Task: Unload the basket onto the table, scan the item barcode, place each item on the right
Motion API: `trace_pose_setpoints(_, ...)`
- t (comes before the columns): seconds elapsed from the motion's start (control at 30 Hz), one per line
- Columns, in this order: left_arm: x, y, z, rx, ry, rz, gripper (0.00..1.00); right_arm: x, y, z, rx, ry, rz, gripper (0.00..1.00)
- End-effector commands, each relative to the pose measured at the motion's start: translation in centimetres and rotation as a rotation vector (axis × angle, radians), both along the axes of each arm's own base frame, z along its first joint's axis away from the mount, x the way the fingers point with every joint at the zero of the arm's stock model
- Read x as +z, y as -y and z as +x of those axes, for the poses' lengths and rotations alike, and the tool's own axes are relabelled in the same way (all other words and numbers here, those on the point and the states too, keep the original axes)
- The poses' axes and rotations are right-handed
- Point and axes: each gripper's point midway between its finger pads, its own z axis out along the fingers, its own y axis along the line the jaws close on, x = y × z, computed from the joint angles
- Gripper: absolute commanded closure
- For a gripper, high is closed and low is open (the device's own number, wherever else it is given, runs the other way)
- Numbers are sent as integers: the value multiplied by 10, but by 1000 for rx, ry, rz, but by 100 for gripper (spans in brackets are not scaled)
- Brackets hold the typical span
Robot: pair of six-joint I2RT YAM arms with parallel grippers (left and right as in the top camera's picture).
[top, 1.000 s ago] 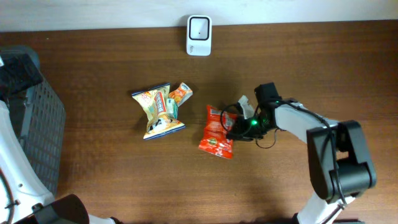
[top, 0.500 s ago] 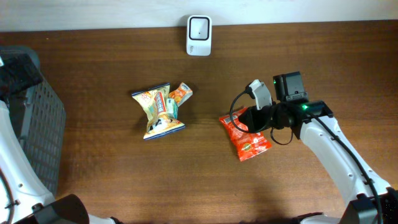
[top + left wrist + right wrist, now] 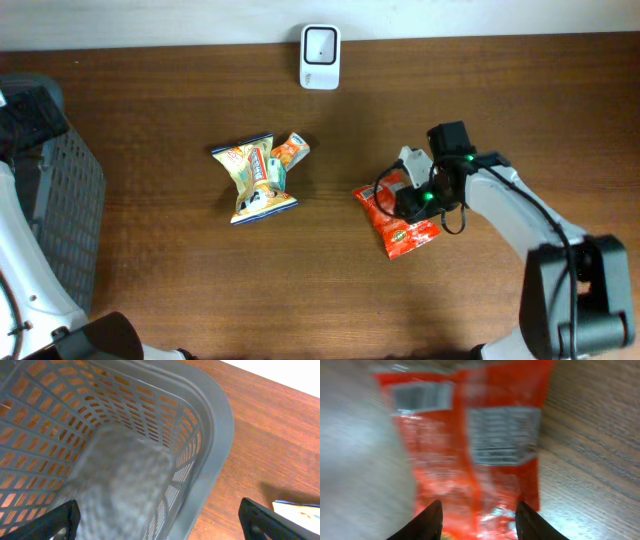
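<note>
A red snack bag (image 3: 400, 222) lies flat on the wooden table right of centre. In the right wrist view the red bag (image 3: 470, 445) fills the frame with its printed label panels facing up, slightly blurred. My right gripper (image 3: 416, 199) (image 3: 479, 522) hangs just over the bag's near end with its jaws apart. The bag sits below and between the fingertips, and I see no pinch on it. The white barcode scanner (image 3: 320, 44) stands at the table's far edge. My left gripper (image 3: 160, 522) is wide open above the grey basket (image 3: 210, 435), holding nothing.
A yellow and blue snack bag (image 3: 256, 180) and a small orange packet (image 3: 293, 150) lie together left of centre. The grey mesh basket (image 3: 60, 200) stands at the table's left edge. A corner of a bag (image 3: 297, 508) shows at the right of the left wrist view.
My right gripper carried the red bag to the right and turned it a little. Its jaws have since parted and the bag rests on the table. The left arm has not moved.
</note>
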Motion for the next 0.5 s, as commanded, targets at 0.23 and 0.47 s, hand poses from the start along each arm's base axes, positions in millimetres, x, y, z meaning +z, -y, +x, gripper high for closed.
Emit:
trace_pose_setpoints(0.23,1,-1,-1,-9,-2,10,1,7,24,22,47,95,128,40)
trace_pose_setpoints(0.47,1,-1,-1,-9,-2,10,1,-23,3,15,113,23,204,39)
